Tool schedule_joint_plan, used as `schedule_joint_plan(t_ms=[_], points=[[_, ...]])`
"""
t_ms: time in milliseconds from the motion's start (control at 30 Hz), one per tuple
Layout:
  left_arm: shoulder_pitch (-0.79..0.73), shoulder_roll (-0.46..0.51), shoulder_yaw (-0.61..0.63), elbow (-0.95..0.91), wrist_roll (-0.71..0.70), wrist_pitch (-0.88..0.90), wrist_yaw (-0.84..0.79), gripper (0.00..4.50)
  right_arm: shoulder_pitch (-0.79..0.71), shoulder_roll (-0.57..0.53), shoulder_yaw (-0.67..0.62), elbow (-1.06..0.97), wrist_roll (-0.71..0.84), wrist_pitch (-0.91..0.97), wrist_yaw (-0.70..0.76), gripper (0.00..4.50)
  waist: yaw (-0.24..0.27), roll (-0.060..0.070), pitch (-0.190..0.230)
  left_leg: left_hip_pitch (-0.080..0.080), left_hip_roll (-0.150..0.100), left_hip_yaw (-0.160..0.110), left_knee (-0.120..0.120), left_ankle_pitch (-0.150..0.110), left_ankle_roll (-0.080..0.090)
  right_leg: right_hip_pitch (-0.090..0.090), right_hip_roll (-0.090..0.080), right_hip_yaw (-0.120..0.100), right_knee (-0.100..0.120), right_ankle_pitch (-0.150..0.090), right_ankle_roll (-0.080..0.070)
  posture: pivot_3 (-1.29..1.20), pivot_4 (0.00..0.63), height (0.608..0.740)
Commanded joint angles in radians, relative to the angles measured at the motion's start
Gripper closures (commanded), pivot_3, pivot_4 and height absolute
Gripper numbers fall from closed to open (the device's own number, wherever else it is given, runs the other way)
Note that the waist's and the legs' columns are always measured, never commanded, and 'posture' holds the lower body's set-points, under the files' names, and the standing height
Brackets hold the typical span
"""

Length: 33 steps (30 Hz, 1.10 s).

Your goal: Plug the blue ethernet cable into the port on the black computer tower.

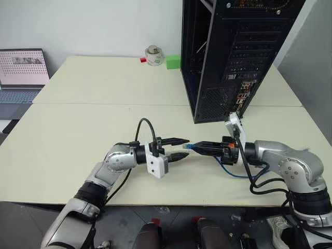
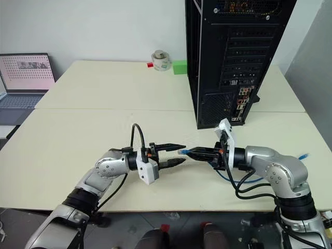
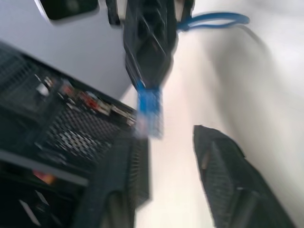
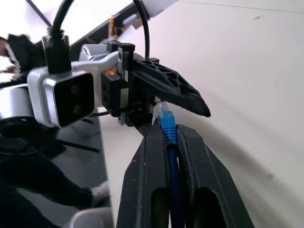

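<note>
Right pincer (image 4: pixel 172 142), ribbed black fingers around thin blue ethernet cable (image 4: pixel 167 124).

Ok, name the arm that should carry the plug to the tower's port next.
Right. The right gripper is shut on the blue ethernet cable, plug sticking out, and sits nearer the black computer tower. The left gripper is open, holding nothing.

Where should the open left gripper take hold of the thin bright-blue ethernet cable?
Probably on the blue boot just behind the clear plug, coming from the robot's left. The thin bright-blue ethernet cable sticks out level past the right gripper, which is shut on it, towards the open left gripper.
</note>
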Motion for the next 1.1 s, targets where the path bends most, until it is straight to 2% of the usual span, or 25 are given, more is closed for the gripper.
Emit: schedule_joint_plan(t_ms=[33,200,300,367,533,700,1100], points=[[-0.007,-0.034,0.037,-0.102,-0.132,0.232,-0.022,1.58,0.025,-0.021,-0.091,-0.052,-0.068,-0.103,-0.07,4.5,0.0,0.0,0.0,0.0,0.0,-0.001,0.0,0.0,0.0,0.0,0.0,-0.001,0.0,0.0,0.0,0.0,0.15,0.74],[-0.045,-0.12,0.082,-0.206,-0.213,0.572,0.048,0.54,0.043,0.015,-0.151,-0.047,-0.224,-0.226,-0.266,4.5,0.001,0.0,0.0,-0.001,-0.001,-0.001,0.001,0.0,0.0,0.0,0.0,-0.001,0.0,0.0,0.0,0.0,0.15,0.74],[-0.093,-0.189,0.091,-0.264,-0.221,0.797,0.125,0.0,0.028,0.084,-0.151,-0.044,-0.341,-0.269,-0.449,4.5,0.001,0.0,0.0,-0.001,-0.001,-0.001,0.001,0.0,0.0,0.0,0.0,-0.001,0.0,0.0,0.0,0.0,0.15,0.74],[-0.113,-0.225,0.094,-0.312,-0.259,0.912,0.133,0.0,0.008,0.143,-0.145,-0.031,-0.428,-0.294,-0.579,4.5,0.0,0.0,0.0,-0.001,-0.001,-0.001,0.001,0.0,0.0,0.0,0.0,0.0,0.001,0.0,0.0,0.0,0.15,0.74],[-0.162,-0.274,0.084,-0.367,-0.234,1.05,0.181,0.0,-0.003,0.24,-0.131,-0.025,-0.528,-0.293,-0.727,4.5,-0.002,0.0,0.0,-0.001,0.0,0.0,0.0,0.0,0.0,-0.003,0.001,0.002,0.001,0.0,0.0,0.0,0.15,0.74],[-0.191,-0.297,0.08,-0.371,-0.192,1.09,0.227,0.0,-0.025,0.29,-0.126,-0.013,-0.577,-0.294,-0.784,4.5,0.0,0.0,0.0,-0.001,-0.001,0.001,0.0,0.0,0.0,-0.003,0.001,0.003,0.001,0.0,0.0,0.0,0.15,0.74],[-0.193,-0.314,0.079,-0.382,-0.171,1.1,0.227,0.0,-0.081,0.34,-0.152,0.102,-0.611,-0.341,-0.805,4.5,-0.001,0.0,0.0,-0.001,-0.001,0.002,0.0,0.0,0.0,-0.003,0.001,0.003,0.001,0.0,0.0,0.0,0.15,0.74]])
